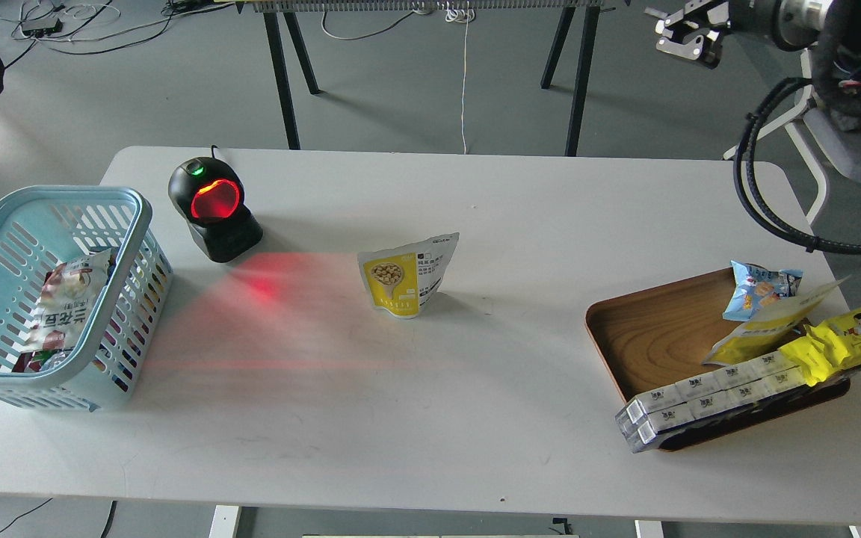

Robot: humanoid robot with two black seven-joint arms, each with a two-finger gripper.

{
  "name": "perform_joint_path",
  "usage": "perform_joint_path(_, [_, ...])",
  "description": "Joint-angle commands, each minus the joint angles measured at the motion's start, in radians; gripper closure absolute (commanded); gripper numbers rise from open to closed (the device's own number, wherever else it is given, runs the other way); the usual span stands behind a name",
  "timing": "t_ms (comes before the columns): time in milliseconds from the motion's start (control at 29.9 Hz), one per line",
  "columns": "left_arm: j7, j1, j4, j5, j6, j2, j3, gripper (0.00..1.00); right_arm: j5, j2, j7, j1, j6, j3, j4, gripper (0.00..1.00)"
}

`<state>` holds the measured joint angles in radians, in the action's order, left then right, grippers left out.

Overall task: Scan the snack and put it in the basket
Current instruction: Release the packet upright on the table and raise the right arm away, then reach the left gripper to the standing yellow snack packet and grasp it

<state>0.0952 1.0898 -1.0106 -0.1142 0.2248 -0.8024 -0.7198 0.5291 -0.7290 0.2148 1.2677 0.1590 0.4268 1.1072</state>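
Up at the far right corner of my view, well above and beyond the desk [475,388], my right hand [688,36] hangs in the air with nothing between its fingers; it is seen small and side-on, and I cannot tell whether they are spread or pressed together. My left hand is not in view; only a dark bend of that arm shows at the left edge.

From the right hand, the snack [408,275] lies down and to the left, well apart, standing upright near the middle of the desk. Its flat face with the nut picture looks toward me and a little left, and its long axis runs up from the desk, the top edge tilted slightly to the right.

Left of the pouch sits the scanner [214,209], its red window lit and throwing a red glow on the desk that stops just short of the pouch. Farther left, the basket [131,224] stands at the desk's edge with packets already inside.

I judge the left hand the one to reach, coming in toward the pouch.
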Motion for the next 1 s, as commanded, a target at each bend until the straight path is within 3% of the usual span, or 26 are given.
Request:
perform_joint_path(0, [0.0,0.01,-0.202,-0.151,-0.002,-0.122,0.094,0.0,0.0,-0.006,-0.002,-0.134,-0.16,0.139,-0.117,0.05])
perform_joint_path(201, [-0.005,0.005,-0.448,-0.516,0.016,-0.247,0.152,0.0,0.005,-0.003,-0.025,-0.28,-0.484,0.242,-0.309,0.05])
perform_joint_path(368, [-0.018,-0.011,-0.526,-0.847,0.036,-0.261,0.207,0.0,0.009,0.011,-0.034,-0.358,-0.611,0.296,-0.385,0.04])
perform_joint_path(569, [-0.057,-0.016,-0.559,-1.283,0.028,-0.204,0.309,0.0,0.005,0.043,-0.041,-0.389,-0.607,0.305,-0.389,0.04])
perform_joint_path(803, [-0.132,-0.067,-0.6,-1.692,-0.011,-0.129,0.332,0.0,0.003,0.071,-0.043,-0.378,-0.562,0.306,-0.388,0.04])
perform_joint_path(970, [-0.155,-0.11,-0.628,-1.901,-0.027,-0.058,0.353,0.01,0.002,0.072,-0.045,-0.38,-0.539,0.305,-0.394,0.04])
